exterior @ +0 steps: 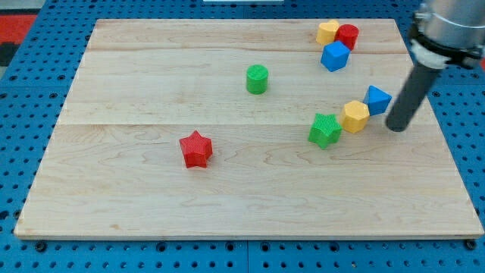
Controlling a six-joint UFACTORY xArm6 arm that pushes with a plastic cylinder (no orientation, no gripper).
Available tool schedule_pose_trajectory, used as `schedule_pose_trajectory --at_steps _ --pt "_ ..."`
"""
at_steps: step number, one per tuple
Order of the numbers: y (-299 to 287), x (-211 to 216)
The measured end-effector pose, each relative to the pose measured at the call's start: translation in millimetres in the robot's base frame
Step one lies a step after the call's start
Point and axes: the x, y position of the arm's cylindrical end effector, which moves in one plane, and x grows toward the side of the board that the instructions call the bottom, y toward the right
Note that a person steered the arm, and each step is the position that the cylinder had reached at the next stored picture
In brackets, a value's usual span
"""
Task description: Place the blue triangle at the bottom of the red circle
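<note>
Rod work on the wooden board [227, 205]: my tip [395, 127], a bare rod that cannot open, close or hold anything, rests just right of the blue triangle [377, 98], which touches a yellow block [355, 116] that in turn abuts a green star [325, 130]. The red circle [348, 36] sits at the far right beside a second yellow block [327, 32] and a blue cube [335, 56], so the triangle remains well short, with the push unfinished as I judge it. No brand, label or writing is legible anywhere.

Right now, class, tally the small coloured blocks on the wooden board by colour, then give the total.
Red: 2, red star block, red cylinder block
Green: 2, green cylinder block, green star block
Yellow: 2, yellow block, yellow hexagon block
Blue: 2, blue cube block, blue triangle block
Total: 8
</note>
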Motion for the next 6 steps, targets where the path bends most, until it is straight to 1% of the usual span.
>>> schedule_pose_trajectory --at_steps 1,2,3,4,5,6 --pt "-13.6 -37.1" --pt "-14.3 -56.0" --pt "-20.4 -97.3" --pt "-20.4 -128.1" --pt "-19.0 -115.3" --pt "-8.0 -19.2"
